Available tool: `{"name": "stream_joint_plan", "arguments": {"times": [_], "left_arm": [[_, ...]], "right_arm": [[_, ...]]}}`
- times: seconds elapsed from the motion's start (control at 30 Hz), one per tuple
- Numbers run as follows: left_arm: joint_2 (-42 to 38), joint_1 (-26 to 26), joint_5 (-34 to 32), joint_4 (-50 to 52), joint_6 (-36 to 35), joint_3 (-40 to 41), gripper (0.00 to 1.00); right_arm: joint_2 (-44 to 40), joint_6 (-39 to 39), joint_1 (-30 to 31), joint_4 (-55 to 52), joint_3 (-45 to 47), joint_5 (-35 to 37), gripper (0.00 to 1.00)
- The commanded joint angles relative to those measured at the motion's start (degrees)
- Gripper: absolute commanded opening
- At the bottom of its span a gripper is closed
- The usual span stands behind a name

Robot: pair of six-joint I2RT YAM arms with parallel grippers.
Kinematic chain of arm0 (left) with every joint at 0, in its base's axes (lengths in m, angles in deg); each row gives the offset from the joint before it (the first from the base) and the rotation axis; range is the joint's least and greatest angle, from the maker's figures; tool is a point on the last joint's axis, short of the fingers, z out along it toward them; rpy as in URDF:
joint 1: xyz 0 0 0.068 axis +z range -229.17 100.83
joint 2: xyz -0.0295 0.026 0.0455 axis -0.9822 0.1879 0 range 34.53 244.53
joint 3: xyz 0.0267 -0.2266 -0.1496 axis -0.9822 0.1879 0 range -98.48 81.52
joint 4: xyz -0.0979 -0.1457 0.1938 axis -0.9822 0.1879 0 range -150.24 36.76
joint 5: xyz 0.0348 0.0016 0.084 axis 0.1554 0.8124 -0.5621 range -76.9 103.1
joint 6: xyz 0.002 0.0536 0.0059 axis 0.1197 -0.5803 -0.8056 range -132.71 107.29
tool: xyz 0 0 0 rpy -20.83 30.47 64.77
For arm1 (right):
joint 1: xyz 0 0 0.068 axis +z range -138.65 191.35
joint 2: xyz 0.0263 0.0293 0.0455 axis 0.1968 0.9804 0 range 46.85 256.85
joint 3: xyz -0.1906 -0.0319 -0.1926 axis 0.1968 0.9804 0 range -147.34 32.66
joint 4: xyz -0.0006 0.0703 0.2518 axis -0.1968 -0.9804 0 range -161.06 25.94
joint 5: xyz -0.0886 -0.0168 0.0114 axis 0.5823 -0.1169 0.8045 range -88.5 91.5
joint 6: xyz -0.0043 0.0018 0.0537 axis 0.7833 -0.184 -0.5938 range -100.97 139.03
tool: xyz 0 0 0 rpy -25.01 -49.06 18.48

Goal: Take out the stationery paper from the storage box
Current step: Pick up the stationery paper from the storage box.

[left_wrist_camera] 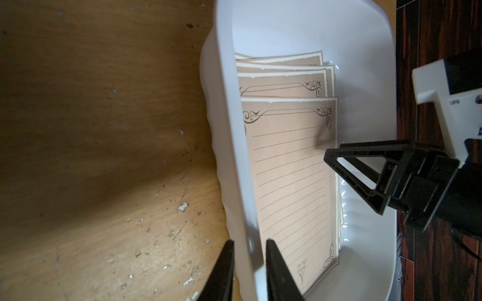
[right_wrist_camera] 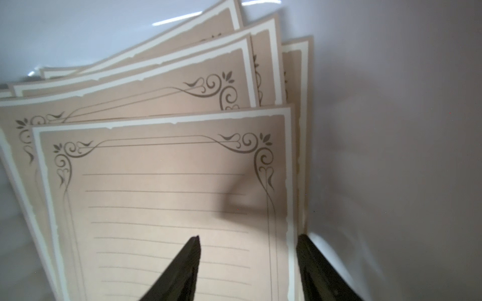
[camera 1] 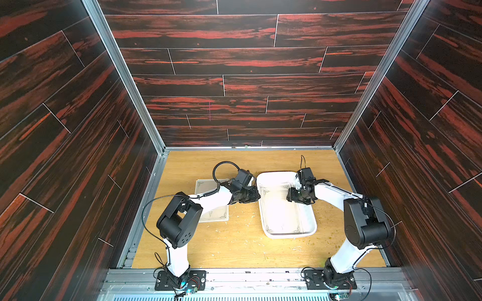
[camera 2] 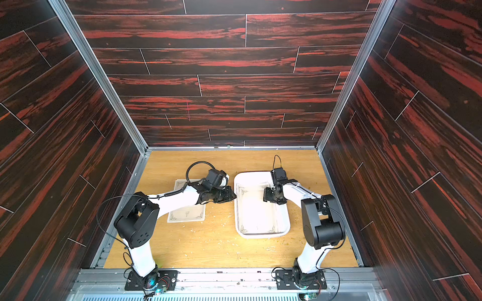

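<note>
The left fingers (left_wrist_camera: 272, 263) are clamped on a long wall of the box (left_wrist_camera: 227, 109), one inside and one outside. The right fingers (right_wrist_camera: 186, 260) stand open low in the box, straddling a long edge of the top paper (right_wrist_camera: 167, 198): one over it, the other just beside the fanned stack. Other sheets (camera 1: 214, 216) lie on the worktop (camera 1: 234, 245), partly under the left arm.

Enclosure walls (camera 1: 247, 65): three sides, dark plank-pattern panels with red grain streaks and thin pale seams.
Corner posts (camera 1: 125, 78): grey aluminium profile, one at each back corner.
Tabletop (camera 1: 234, 247): light wood-grain board, scuffed, strewn with pale crumbs (left_wrist_camera: 183, 206).
Front rail (camera 1: 260, 276): grey metal extrusion along the near edge.
Light: bright from above, soft shadows on the board.
</note>
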Motion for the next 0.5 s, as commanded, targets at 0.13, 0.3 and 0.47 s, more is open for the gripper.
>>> {"name": "stream_joint_plan", "arguments": {"times": [0.13, 0.3, 0.47], "left_arm": [[0.8, -0.2, -0.2, 1.2, 0.0, -1.2, 0.25], [1.1, -0.2, 0.1, 1.0, 0.1, -1.4, 0.25], [1.1, -0.2, 0.1, 1.1, 0.2, -1.4, 0.25]], "right_arm": [[0.4, 0.1, 0.2, -0.4, -0.7, 1.4, 0.67], [0.8, 0.3, 0.4, -0.5, -0.9, 2.2, 0.68], [0.8, 0.5, 1.1, -0.5, -1.0, 3.7, 0.71]]}}
